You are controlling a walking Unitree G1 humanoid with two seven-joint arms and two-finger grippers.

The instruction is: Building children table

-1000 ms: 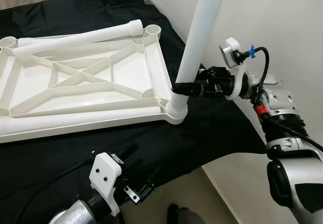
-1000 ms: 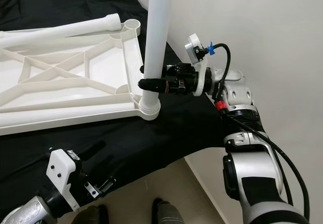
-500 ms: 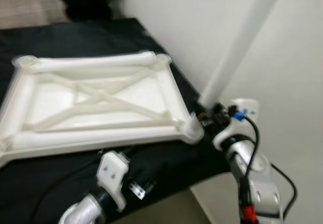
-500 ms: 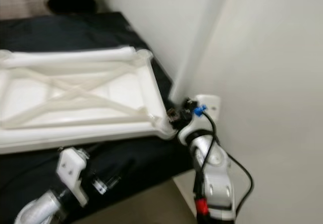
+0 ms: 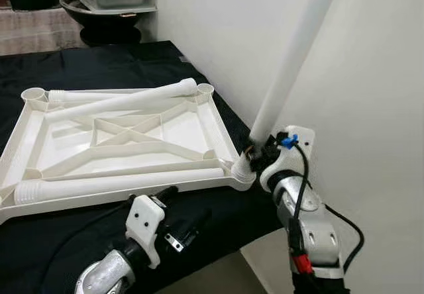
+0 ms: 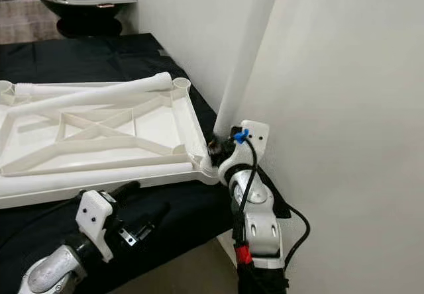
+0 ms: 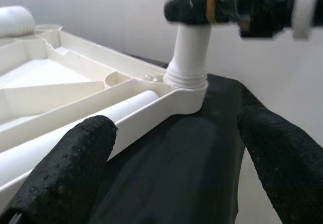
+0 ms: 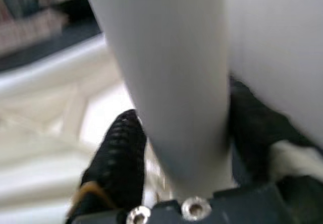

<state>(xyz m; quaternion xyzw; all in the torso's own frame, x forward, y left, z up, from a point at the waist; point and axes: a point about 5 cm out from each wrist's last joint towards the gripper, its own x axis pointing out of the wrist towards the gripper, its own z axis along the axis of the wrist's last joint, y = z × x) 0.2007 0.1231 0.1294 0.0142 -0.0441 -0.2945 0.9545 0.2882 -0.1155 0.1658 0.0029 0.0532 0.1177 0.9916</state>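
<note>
At right of centre in the eye view, the right gripper clamps a leg standing in the tabletop's corner socket. Lower left, the left gripper hovers wide open over black cloth.

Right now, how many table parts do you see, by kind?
Upside-down white tabletop: 1
Leg standing in a corner socket, held by the right gripper: 1
Loose legs lying on the tabletop: 3
Total: 5 parts
</note>
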